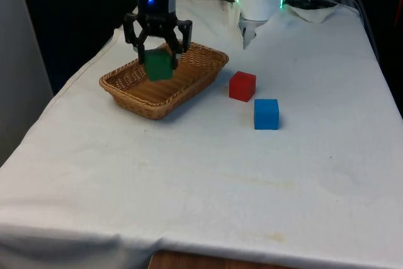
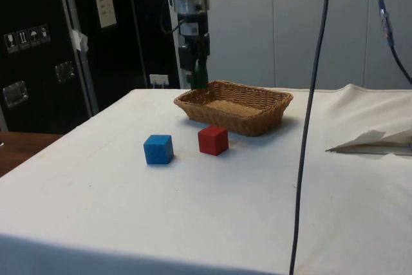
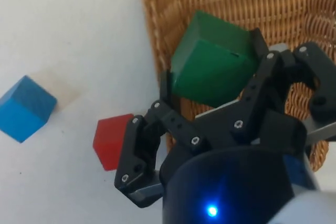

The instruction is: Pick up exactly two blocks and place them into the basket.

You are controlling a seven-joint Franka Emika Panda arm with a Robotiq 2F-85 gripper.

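above the wicker basket [image 1: 208, 61] hangs the gripper [image 1: 158, 51], its two fingers clamped on the green block [image 1: 158, 65], which they hold clear of the weave, nearly level; the relation that matters for the coming move is the vertical one, for in the front view the block sits over the basket's floor, inside the rim and towards the end on the front view's left, while in the side view the gripper [image 2: 196, 72] stands just above the rim at the basket's [image 2: 270, 104] far end, so that the block [image 2: 199, 76] looks to be near the wall rather than at the middle; the wrist view agrees, showing the green block [image 3: 210, 61] over woven cane [image 3: 294, 3] with the rim running close beside it; i judge that a release from here would probably drop the block inside, though a cube let go near a wall might strike the rim and tumble; on the cloth, well apart from the gripper and beside the basket's long side, stand the red block [image 1: 242, 85] and the blue block [image 1: 266, 114], the red one nearer the basket and so, to my mind, the likelier second pick
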